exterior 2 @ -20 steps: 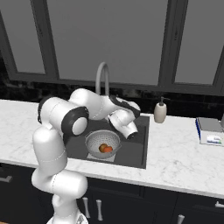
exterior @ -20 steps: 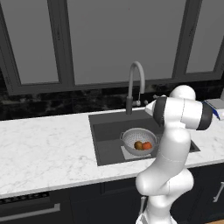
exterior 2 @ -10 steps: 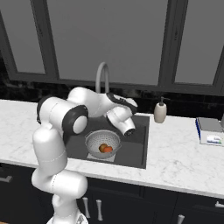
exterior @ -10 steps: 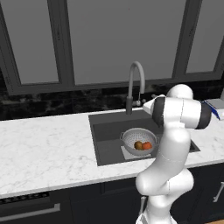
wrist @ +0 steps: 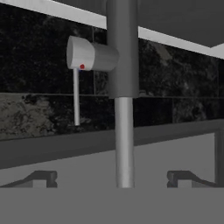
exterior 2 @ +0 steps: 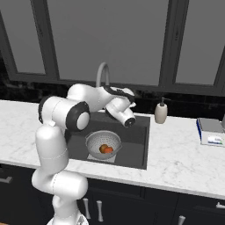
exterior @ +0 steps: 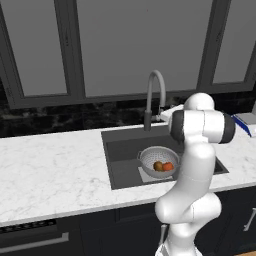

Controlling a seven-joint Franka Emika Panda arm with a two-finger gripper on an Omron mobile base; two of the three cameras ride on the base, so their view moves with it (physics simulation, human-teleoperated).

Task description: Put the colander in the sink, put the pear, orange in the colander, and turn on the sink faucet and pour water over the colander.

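The pale perforated colander (exterior: 159, 159) (exterior 2: 103, 143) sits in the dark sink (exterior: 120, 150) (exterior 2: 136, 145). Inside it lie the olive-brown pear (exterior: 158, 166) (exterior 2: 103, 148) and the orange (exterior: 168, 166) (exterior 2: 109, 150), side by side. The arched sink faucet (exterior: 155, 91) (exterior 2: 102, 74) stands behind the basin. My gripper (wrist: 111, 177) is open, its fingertips (wrist: 41, 177) spread on either side of the faucet's stem (wrist: 124, 140), close to it and apart from it. This view looks rolled over. The faucet's side lever (wrist: 91, 54) with a red dot sits up and left of the stem. No water shows.
A beige soap dispenser (exterior 2: 161, 113) stands on the white marble counter (exterior 2: 176, 154) right of the sink. A blue-and-white box (exterior 2: 211, 131) (exterior: 247, 122) lies further right. Dark windows and a black backsplash (wrist: 39, 109) run behind the faucet.
My hand has shifted slightly up and back toward the faucet. The colander and both fruits have stayed put, and the jaws have stayed open.
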